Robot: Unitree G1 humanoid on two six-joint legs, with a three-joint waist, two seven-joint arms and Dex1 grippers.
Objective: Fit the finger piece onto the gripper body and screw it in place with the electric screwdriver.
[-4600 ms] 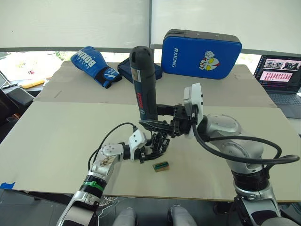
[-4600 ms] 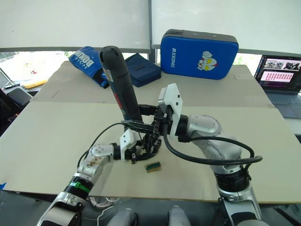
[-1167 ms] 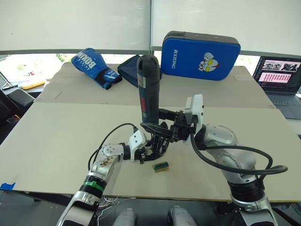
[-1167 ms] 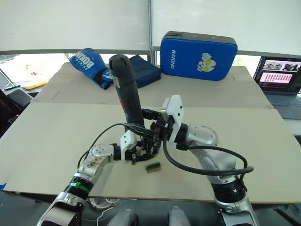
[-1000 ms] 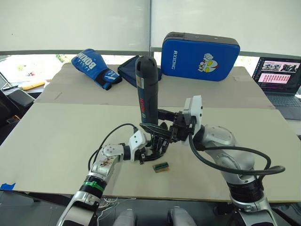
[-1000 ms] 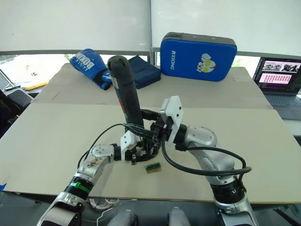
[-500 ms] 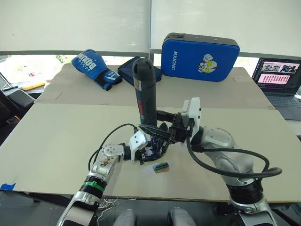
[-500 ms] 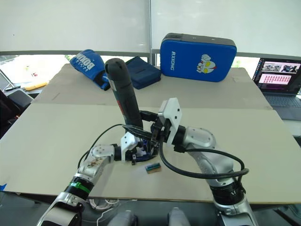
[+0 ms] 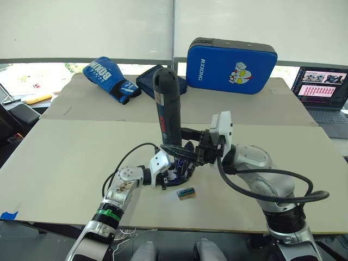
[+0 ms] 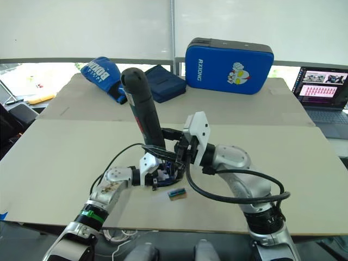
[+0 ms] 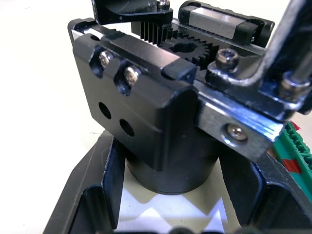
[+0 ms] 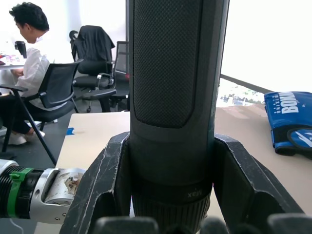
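Green part (image 9: 186, 192): a small green and dark piece was seen on the table (image 9: 65, 163) just beside the work, nearest to the robot. It could be pushed away if either arm was shifted sideways.

Left gripper (image 9: 175, 173): its two fingers were closed around the round base of the gripper body (image 11: 161, 122), which was held low over the table. In the left wrist view the grip was on the smooth cylinder only, so the body could be turned in the fingers when torque was applied by the driver.

Finger piece: it could not be told apart with certainty from the other black parts on top of the body. If it was not seated flat, the screw could be driven crooked.

Screws (image 11: 125, 74): two heads were seen on the upper block of the body. Whether they were fully in could not be told.

Right gripper (image 10: 163, 148): it was clamped on the lower part of the electric screwdriver (image 9: 167, 109), which stood nearly upright, a little tilted, above the body. The bit was hidden behind the fingers, so contact with a screw could not be confirmed.

Main risk: the tool was held near its bottom with the heavy end high, so it was judged that it could lean and the bit could slip out of the screw head.

Far things: a boxing glove (image 9: 109, 76), a blue pad (image 9: 231, 57) and a laptop (image 9: 321, 89) were well apart and no danger was expected from them.
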